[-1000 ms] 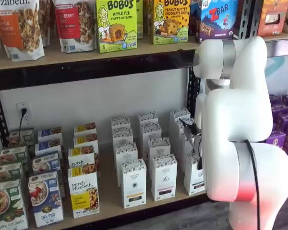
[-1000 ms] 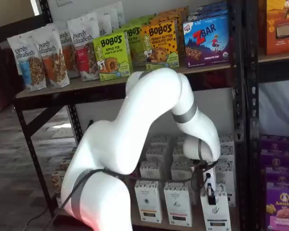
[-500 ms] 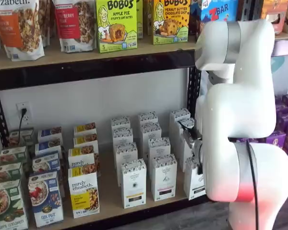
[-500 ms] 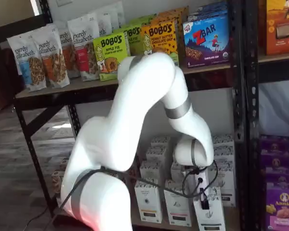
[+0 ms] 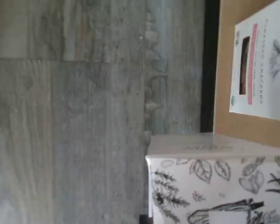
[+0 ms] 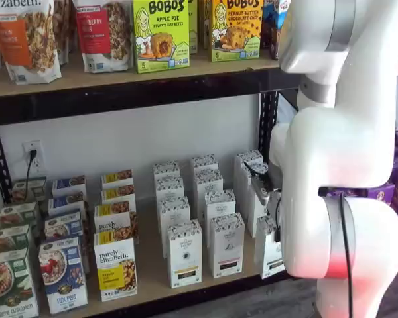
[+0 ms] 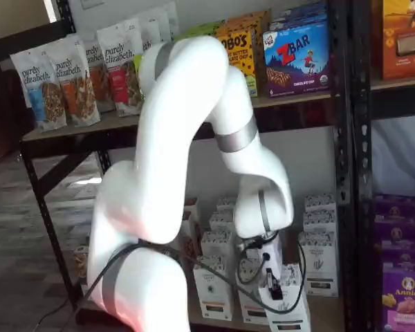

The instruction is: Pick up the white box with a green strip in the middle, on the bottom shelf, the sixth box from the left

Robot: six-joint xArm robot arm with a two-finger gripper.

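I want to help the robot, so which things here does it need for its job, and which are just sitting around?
For the job:
- the white box with a green strip
- the bottom shelf it came from
- the gripper, right at that box

Just sitting there:
- purely elizabeth box
- Bobo's boxes
- Z Bar box
- wall socket

Lighting's soft and even in both shelf views, with shade under the upper shelf (image 6: 119,93). Wrist view is blurry, especially the floor (image 5: 84,116). Arm (image 7: 173,138) looks a bit blown out.
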